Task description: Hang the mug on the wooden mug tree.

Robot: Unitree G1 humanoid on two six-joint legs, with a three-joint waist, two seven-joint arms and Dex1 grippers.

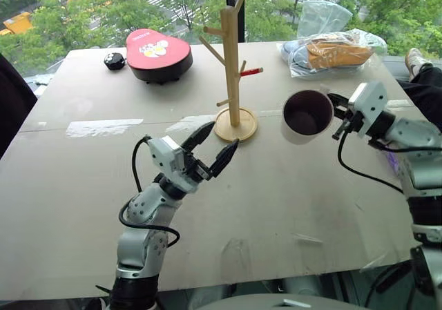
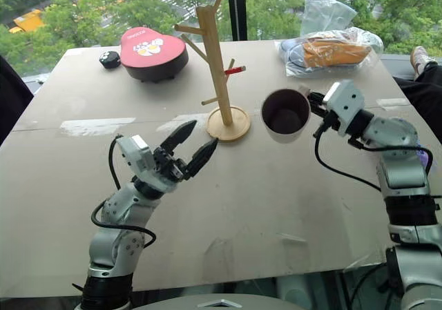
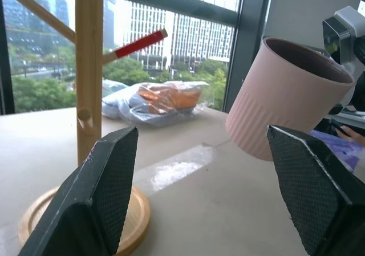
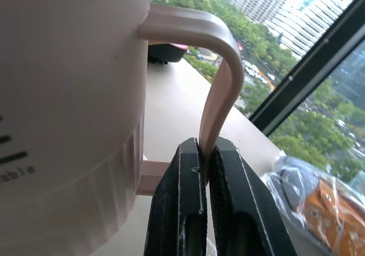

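In the head views, the right gripper [image 1: 340,114] is pinching the handle of the mug [image 1: 306,115] at centre right of the frame. The mug is hanging clear of the table [image 1: 276,199] with its mouth tipped toward the camera, probably so the handle loop can be steered onto a peg. The wooden mug tree [image 1: 233,61] is standing in the upper centre, just left of the mug, its red-tipped peg [image 1: 251,71] pointing toward the mug. The left gripper [image 1: 210,148] is waiting lower left of the tree's base, jaws spread and holding nothing.

The left wrist view is looking between its open fingers [image 3: 97,193], with the tree on the left and the tilted mug on the right.

In the right wrist view, the fingers [image 4: 179,204] are clamping the handle [image 4: 219,90] low on its loop, leaving the loop's opening free for a peg.
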